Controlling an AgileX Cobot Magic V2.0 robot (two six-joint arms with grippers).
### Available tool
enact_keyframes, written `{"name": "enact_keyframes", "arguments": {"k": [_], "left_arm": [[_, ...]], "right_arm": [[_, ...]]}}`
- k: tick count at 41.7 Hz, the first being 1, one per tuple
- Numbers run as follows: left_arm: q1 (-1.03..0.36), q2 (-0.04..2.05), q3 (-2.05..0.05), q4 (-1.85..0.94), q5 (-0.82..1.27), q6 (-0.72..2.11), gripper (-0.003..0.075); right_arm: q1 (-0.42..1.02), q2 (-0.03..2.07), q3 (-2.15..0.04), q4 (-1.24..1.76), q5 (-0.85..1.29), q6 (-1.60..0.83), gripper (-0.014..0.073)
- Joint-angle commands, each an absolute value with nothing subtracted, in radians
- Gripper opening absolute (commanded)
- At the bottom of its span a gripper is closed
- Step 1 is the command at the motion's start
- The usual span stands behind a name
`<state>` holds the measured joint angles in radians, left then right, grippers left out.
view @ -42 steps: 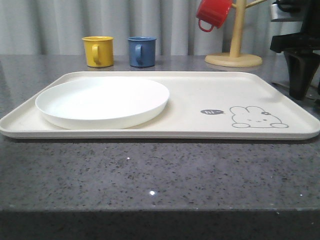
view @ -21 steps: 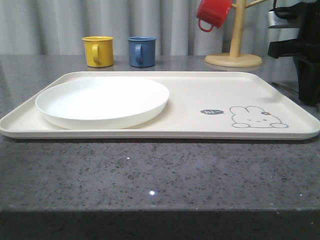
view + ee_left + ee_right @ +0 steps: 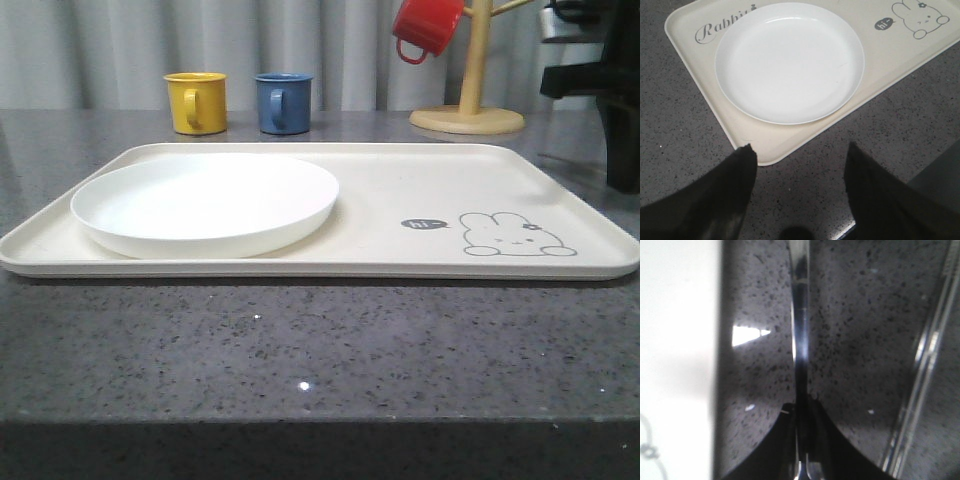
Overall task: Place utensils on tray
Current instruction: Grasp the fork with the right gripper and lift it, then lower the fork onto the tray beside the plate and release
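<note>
The cream tray (image 3: 420, 185) with its grey rabbit drawing lies across the counter, and its near corner (image 3: 700, 85) appears in the left wrist view. My right gripper (image 3: 802, 407) is shut on the thin shiny handle of a silver utensil (image 3: 800, 335) over the grey counter, just beside the tray's edge (image 3: 680, 365). I cannot tell which utensil it is. A long flat pair of chopsticks (image 3: 920, 375) lies on the counter on the handle's other side. In the front view the right gripper (image 3: 622, 180) hangs at the far right, past the tray's right end. My left gripper (image 3: 800, 150) is open and empty above the counter by the tray's corner.
A round white plate (image 3: 205, 200) sits on the left half of the tray. Behind the tray stand a yellow mug (image 3: 196, 102) and a blue mug (image 3: 284, 102). A wooden mug tree (image 3: 470, 100) at the back right carries a red mug (image 3: 426, 26).
In the front view my right gripper has stayed in about the same place, past the tray's right end. Nothing on the tray has moved.
</note>
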<state>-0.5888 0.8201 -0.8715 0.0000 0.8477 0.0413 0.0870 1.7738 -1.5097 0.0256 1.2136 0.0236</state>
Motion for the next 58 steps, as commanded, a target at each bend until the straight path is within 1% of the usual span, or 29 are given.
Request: {"name": "enact_keyframes", "arguments": {"k": [1, 5, 11, 14, 19, 28, 40, 42, 46, 53, 55, 58], "left_arm": [[-0.595, 0.813, -0.896, 0.0, 0.79, 0.032, 0.0401], [-0.595, 0.813, -0.896, 0.0, 0.788, 0.032, 0.0401], [-0.595, 0.813, -0.896, 0.0, 0.784, 0.032, 0.0401], [-0.595, 0.813, -0.896, 0.0, 0.78, 0.032, 0.0401], [-0.595, 0.813, -0.896, 0.0, 0.775, 0.032, 0.0401], [-0.595, 0.813, -0.896, 0.0, 0.772, 0.032, 0.0401], [-0.595, 0.813, -0.896, 0.0, 0.772, 0.032, 0.0401], [-0.595, 0.813, -0.896, 0.0, 0.772, 0.032, 0.0401], [-0.595, 0.813, -0.896, 0.0, 0.772, 0.032, 0.0401], [-0.595, 0.813, -0.896, 0.0, 0.772, 0.032, 0.0401], [-0.595, 0.813, -0.896, 0.0, 0.771, 0.032, 0.0401], [-0.595, 0.813, -0.896, 0.0, 0.768, 0.032, 0.0401]], "right_arm": [[0.123, 1.691, -1.598, 0.025, 1.279, 0.023, -0.0016], [0.202, 1.693, -1.655, 0.025, 1.33, 0.023, -0.0016], [0.353, 1.709, -1.694, 0.022, 1.333, 0.049, -0.0015], [0.424, 1.734, -1.703, -0.01, 1.333, 0.102, -0.0015], [0.503, 1.794, -1.704, -0.113, 1.332, 0.255, -0.0015], [0.517, 1.874, -1.704, -0.129, 1.285, 0.572, -0.0015], [0.517, 1.899, -1.704, -0.045, 1.245, 0.595, -0.0011], [0.517, 1.899, -1.704, -0.045, 1.245, 0.595, 0.0001], [0.517, 1.899, -1.704, -0.045, 1.247, 0.594, 0.0066], [0.517, 1.88, -1.704, -0.051, 1.244, 0.583, 0.024], [0.517, 1.868, -1.705, -0.051, 1.237, 0.564, 0.0262], [0.517, 1.838, -1.706, -0.053, 1.234, 0.522, 0.0265]]}}
